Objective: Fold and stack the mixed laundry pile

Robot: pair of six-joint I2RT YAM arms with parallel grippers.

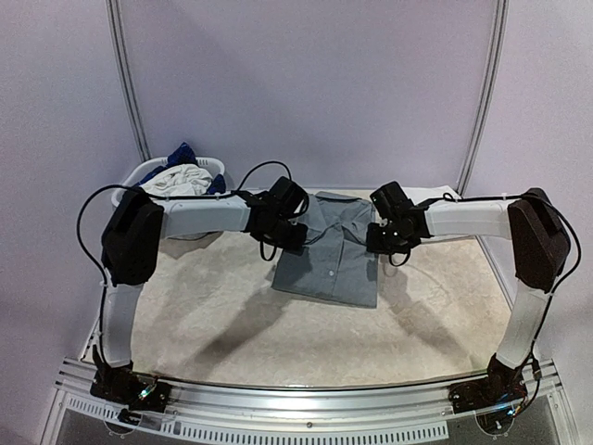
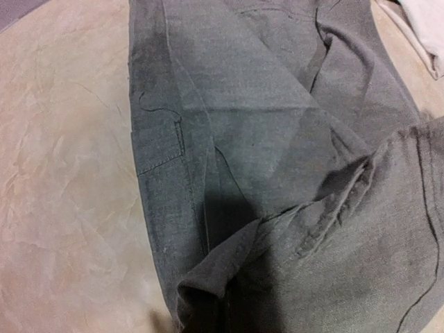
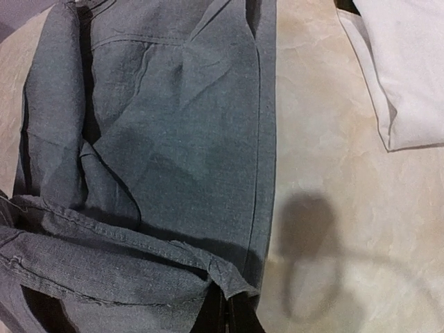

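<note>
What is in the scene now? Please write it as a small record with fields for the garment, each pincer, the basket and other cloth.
garment: grey shirt, with buttons, partly folded on the table
left pincer: shut on the grey shirt's edge
right pincer: shut on the opposite edge
basket: white, far left, holds white and blue cloth
other cloth: white folded piece, beside the shirt, not touching it

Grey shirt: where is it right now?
Top view, table centre: the grey shirt lies between the left claw and right claw, white basket back-left.
</note>
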